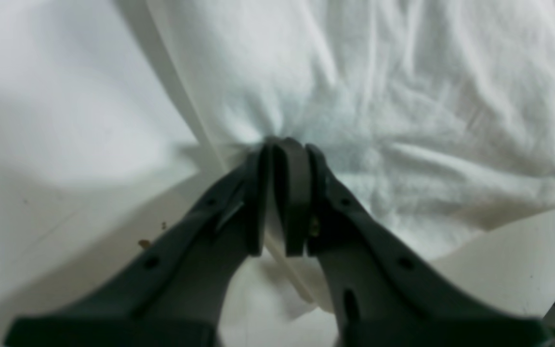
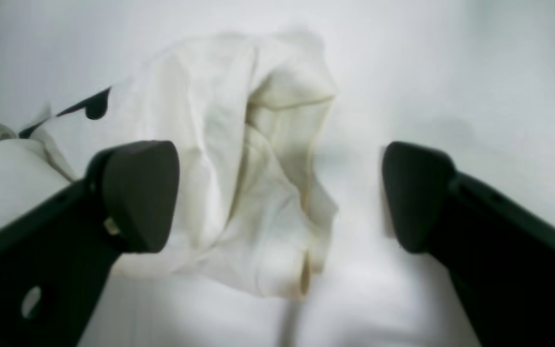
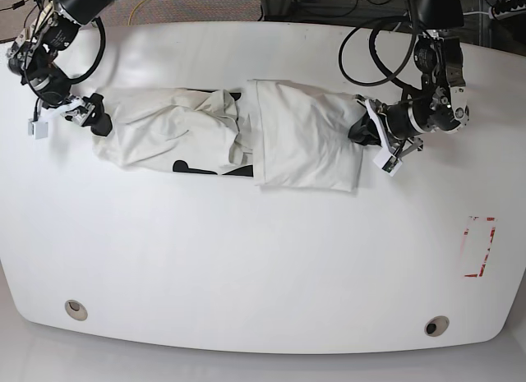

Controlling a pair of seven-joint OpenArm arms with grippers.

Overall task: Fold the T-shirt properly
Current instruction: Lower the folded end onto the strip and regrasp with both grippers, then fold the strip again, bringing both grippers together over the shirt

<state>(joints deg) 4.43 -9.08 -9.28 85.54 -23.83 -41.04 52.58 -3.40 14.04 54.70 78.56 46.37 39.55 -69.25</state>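
T-shirt (image 3: 246, 135) fabric lay stretched in a long band across the far half of the white table (image 3: 246, 267), running side to side between the two arms. In the base view its right-hand part was a smooth, flat folded panel, while its left-hand part was rumpled, with black lettering showing along the near edge and in the middle crease.

At the folded panel's outer edge, the left gripper (image 3: 362, 129) met the cloth. Only the left wrist view showed the grip plainly: the jaws were pressed together on a pinch of the off-white fabric (image 1: 354, 96), which puckered into fine wrinkles where it entered them, with bare tabletop to the side.

At the opposite end, the right gripper (image 3: 95, 112) sat at the tip of the rumpled part. From overhead its jaws were too small to judge; the right wrist view showed them spread wide, one finger (image 2: 135, 193) on each side of a crumpled hem or sleeve end (image 2: 258, 183), holding nothing. That view also caught a bit of black print (image 2: 92, 106) near its left edge.

A red rectangular outline (image 3: 479, 246) was marked on the table, well apart from the shirt, visible only in the base view.
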